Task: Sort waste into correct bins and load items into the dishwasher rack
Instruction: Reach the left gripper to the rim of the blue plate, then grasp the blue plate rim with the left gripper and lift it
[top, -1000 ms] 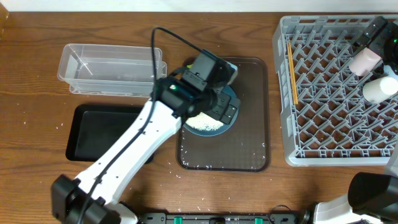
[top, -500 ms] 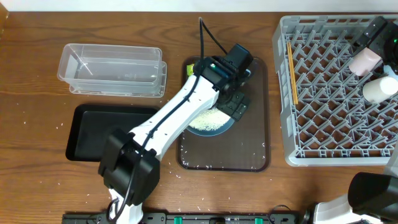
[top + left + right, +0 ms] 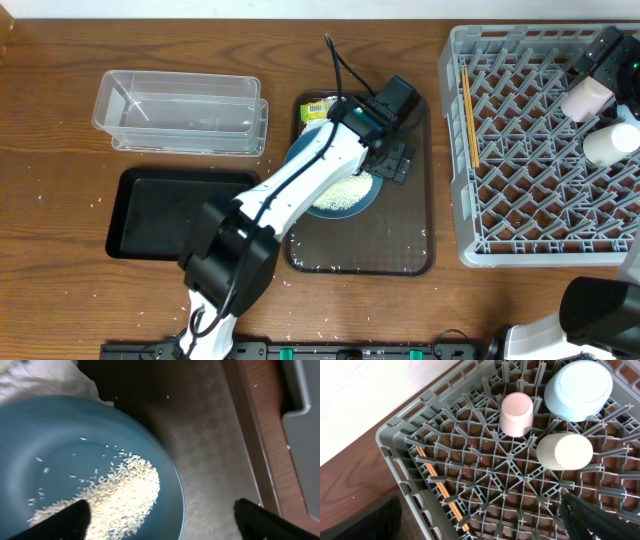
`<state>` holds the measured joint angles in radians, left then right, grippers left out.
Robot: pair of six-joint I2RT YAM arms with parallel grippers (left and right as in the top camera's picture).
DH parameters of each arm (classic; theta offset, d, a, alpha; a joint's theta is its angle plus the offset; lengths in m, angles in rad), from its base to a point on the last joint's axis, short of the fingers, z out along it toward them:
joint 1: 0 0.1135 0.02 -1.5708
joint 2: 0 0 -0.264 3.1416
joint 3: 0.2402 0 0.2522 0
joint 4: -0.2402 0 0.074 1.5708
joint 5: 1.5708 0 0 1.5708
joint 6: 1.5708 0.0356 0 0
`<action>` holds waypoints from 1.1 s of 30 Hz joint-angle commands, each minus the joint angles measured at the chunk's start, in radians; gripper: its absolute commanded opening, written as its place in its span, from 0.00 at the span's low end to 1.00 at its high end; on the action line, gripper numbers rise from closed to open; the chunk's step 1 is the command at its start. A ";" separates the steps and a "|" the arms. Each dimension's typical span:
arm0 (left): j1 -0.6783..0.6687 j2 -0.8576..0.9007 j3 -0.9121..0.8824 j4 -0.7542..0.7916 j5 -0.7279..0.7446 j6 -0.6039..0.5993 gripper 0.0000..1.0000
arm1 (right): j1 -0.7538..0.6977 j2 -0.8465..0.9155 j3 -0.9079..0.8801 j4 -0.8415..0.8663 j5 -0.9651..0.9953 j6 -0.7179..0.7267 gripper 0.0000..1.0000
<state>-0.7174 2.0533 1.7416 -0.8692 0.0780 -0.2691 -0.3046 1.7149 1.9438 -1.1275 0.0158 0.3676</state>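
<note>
The dark-blue bowl [image 3: 345,192] holds white rice [image 3: 338,196] and sits on the brown serving tray [image 3: 400,245]. My left gripper [image 3: 392,160] is open, its fingers straddling the bowl's right rim [image 3: 162,521]. In the left wrist view the rice [image 3: 117,495] lies in the bowl [image 3: 60,445] and the napkin [image 3: 45,380] is behind it. The snack wrapper [image 3: 318,108] lies at the tray's far left. My right gripper [image 3: 480,525] is open above the grey rack [image 3: 545,235], which holds the pink [image 3: 516,414], light-blue [image 3: 577,389] and white [image 3: 564,451] cups and the chopsticks [image 3: 467,115].
The clear tub [image 3: 180,112] stands at the back left and the black tray [image 3: 165,215] in front of it. Stray rice grains lie on the brown tray and on the table near its front edge. The rack's corner [image 3: 305,435] is close on the right of the left gripper.
My left arm has come down and slightly to the right, so its gripper is now at the bowl's right rim. The snack wrapper has come into view. The right arm has not moved.
</note>
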 commanded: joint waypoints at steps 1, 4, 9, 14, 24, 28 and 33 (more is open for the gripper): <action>-0.021 0.040 0.015 0.000 -0.012 -0.047 0.88 | -0.003 0.001 0.006 0.000 0.006 0.013 0.99; -0.044 0.064 0.015 0.000 -0.013 -0.047 0.87 | -0.005 0.001 0.006 0.000 0.006 0.013 0.99; -0.095 0.079 0.015 0.000 -0.163 -0.060 0.77 | -0.003 0.001 0.006 0.000 0.006 0.013 0.99; -0.124 0.101 0.014 0.001 -0.315 -0.134 0.74 | -0.003 0.001 0.006 0.000 0.006 0.013 0.99; -0.127 0.136 0.011 -0.005 -0.296 -0.177 0.61 | -0.002 0.001 0.006 0.000 0.006 0.013 0.99; -0.127 0.140 0.010 -0.003 -0.296 -0.182 0.58 | -0.003 0.001 0.006 0.000 0.006 0.013 0.99; -0.127 0.153 0.010 -0.003 -0.296 -0.182 0.52 | -0.003 0.001 0.006 0.000 0.006 0.013 0.99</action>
<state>-0.8455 2.1876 1.7416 -0.8696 -0.1947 -0.4412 -0.3046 1.7149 1.9438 -1.1275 0.0162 0.3676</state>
